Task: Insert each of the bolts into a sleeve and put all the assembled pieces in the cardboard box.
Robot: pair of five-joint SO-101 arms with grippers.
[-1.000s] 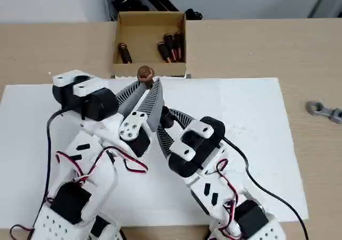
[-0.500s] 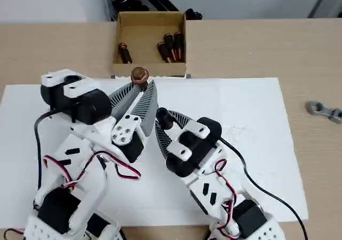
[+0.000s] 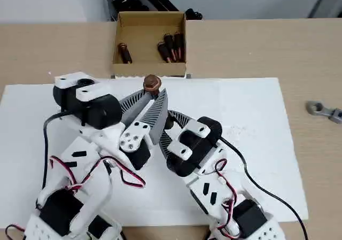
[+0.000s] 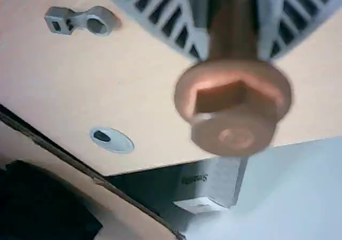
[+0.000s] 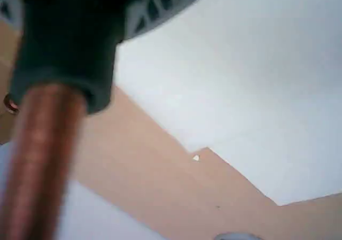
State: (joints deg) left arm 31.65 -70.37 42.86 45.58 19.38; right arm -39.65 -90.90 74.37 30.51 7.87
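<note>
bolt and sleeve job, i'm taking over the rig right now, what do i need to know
Left pincer: shut on the copper hex-head bolt, with the head toward the box.
Right pincer: shut on the black tubular sleeve. The bolt's shank is at its mouth; depth unclear.
Done: four assembled pieces lie in the brown cardboard box.
Left: seat this bolt fully, then put the piece in the box.

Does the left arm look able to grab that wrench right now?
Probably not: the left gripper is shut on the bolt, and the right arm stands between it and the wrench.
</note>
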